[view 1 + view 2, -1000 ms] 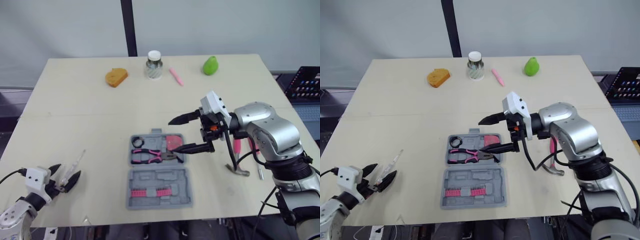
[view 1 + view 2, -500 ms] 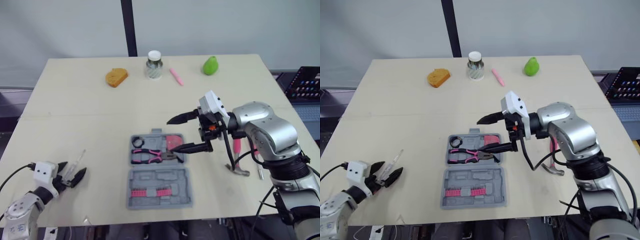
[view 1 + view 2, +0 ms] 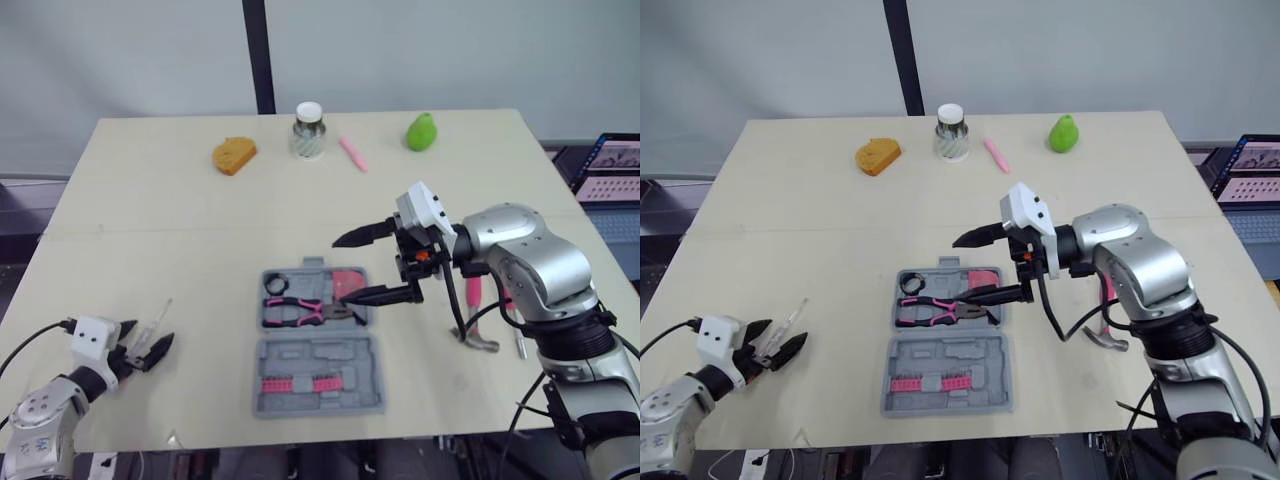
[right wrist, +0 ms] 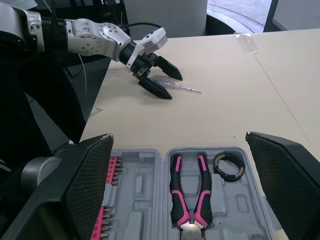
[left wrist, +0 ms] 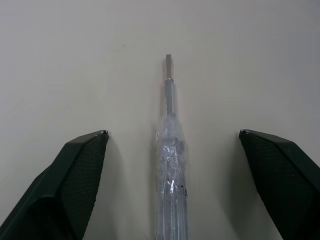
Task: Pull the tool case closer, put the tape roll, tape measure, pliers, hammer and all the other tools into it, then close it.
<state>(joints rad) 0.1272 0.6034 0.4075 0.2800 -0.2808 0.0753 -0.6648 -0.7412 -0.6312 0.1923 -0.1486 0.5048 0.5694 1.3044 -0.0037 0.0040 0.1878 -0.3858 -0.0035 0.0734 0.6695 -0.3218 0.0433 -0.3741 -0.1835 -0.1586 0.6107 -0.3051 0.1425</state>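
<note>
The grey tool case (image 3: 330, 350) lies open at the table's front centre. Its tray holds a black tape roll (image 3: 275, 283), pink-handled pliers (image 3: 300, 311) and a pink tape measure (image 3: 348, 283). The lid holds a row of pink bits (image 3: 297, 385). My right gripper (image 3: 344, 270) hangs open well above the case's right edge, holding nothing. To its right the pink-handled hammer (image 3: 472, 305) lies on the table. At the front left my left gripper (image 3: 147, 337) is open, low over the table. A clear-handled screwdriver (image 5: 170, 160) lies between its fingers (image 5: 75, 170), untouched.
Along the far edge stand an orange bread-like piece (image 3: 233, 154), a jar with a white lid (image 3: 308, 130), a pink pen (image 3: 351, 153) and a green pear (image 3: 421, 131). A small metal piece (image 3: 520, 345) lies right of the hammer. A laptop (image 3: 615, 170) sits off the table's right side.
My left gripper has shifted a little toward the case and turned, staying open around the screwdriver. The right gripper has edged slightly left over the case.
</note>
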